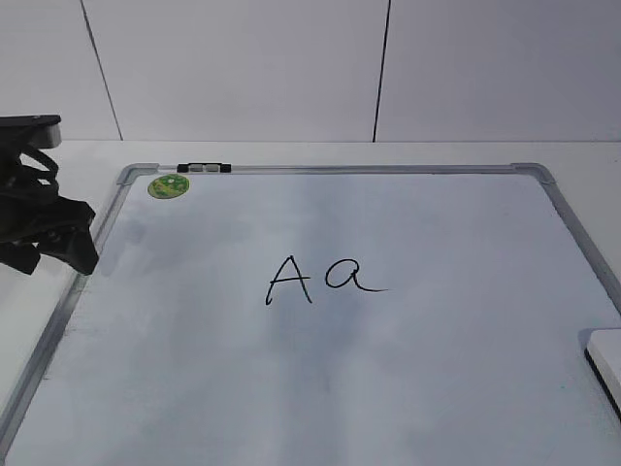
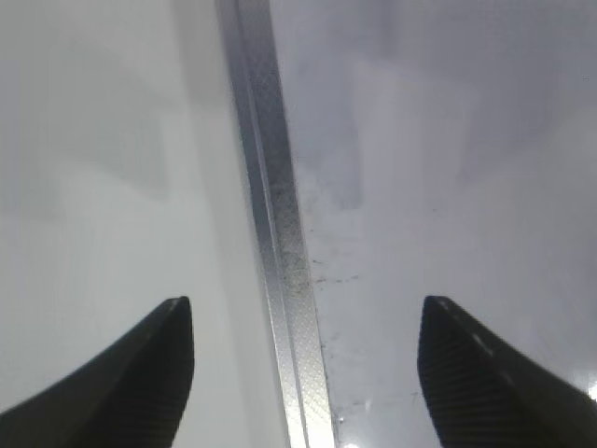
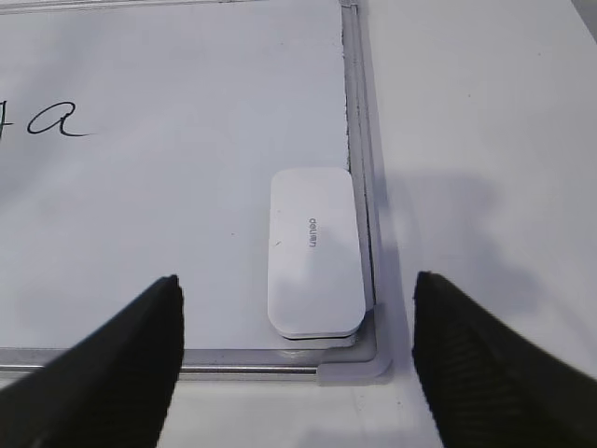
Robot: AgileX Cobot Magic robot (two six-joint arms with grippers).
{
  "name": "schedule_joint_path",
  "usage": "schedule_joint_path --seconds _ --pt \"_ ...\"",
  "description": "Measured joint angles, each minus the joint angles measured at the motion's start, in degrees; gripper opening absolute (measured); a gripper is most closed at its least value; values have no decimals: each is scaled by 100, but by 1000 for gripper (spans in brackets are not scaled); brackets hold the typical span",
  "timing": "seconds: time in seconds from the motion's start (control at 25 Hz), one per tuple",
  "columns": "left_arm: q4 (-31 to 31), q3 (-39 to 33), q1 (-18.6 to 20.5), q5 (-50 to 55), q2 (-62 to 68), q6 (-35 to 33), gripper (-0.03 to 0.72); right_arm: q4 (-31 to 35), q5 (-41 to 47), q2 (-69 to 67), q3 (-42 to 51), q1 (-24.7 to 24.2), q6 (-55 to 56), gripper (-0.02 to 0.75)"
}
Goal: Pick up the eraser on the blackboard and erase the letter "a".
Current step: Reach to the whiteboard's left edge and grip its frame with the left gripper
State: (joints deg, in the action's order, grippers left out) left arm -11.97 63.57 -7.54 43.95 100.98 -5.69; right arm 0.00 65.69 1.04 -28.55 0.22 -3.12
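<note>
The blackboard (image 1: 466, 388) is a white dry-erase board with a silver frame, lying flat. The lowercase letter "a" (image 1: 351, 277) is written near its middle, right of a capital "A" (image 1: 289, 280); it also shows in the right wrist view (image 3: 56, 121). The eraser (image 3: 314, 250), white with grey lettering, lies in the board's near right corner against the frame; its edge shows at the right of the exterior view (image 1: 607, 357). My right gripper (image 3: 294, 322) is open, hovering just before the eraser. My left gripper (image 2: 303, 331) is open and empty over the board's left frame (image 2: 280, 243); it also shows in the exterior view (image 1: 44, 233).
A round green sticker (image 1: 168, 186) sits in the board's far left corner, beside a black-and-grey clip (image 1: 204, 168) on the top frame. The board lies on a white table (image 3: 485, 140), with a white panelled wall behind.
</note>
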Motion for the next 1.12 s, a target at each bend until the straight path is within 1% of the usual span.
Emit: schedule_joint_path --seconds 0.6,1.12 --pt "0 25 0 27 661 27 557 0 0 0 0 0 0 586" --pt "0 25 0 107 702 84 539 0 0 0 0 0 0 586"
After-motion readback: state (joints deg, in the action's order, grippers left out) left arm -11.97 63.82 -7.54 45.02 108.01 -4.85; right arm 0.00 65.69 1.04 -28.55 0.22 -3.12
